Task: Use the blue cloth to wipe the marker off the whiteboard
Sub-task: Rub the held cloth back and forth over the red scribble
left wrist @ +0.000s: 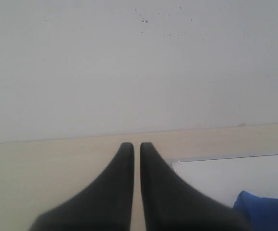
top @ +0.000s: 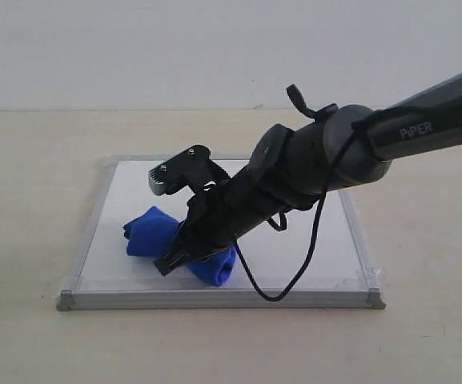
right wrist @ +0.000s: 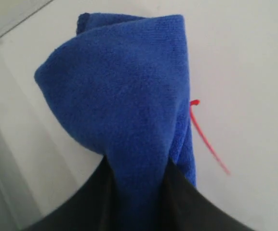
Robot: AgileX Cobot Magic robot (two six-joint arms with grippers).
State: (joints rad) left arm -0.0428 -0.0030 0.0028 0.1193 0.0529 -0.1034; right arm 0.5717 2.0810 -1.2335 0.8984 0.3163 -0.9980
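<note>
Blue cloth [right wrist: 124,96] is pinched in the right claw [right wrist: 139,168] on the whiteboard [right wrist: 244,53] beside the marker [right wrist: 208,139]; left claw [left wrist: 136,146] clenched empty.

Pale, prob. wooden tabletop [top: 22,200] w/ whiteboard [top: 126,196] flat on it

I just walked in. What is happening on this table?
The right gripper pinches the blue cloth between its fingers, with the cloth resting on the whiteboard. A red marker line shows right beside the cloth, not yet wiped. The left gripper is shut, holds nothing, and is raised well above the table.
</note>
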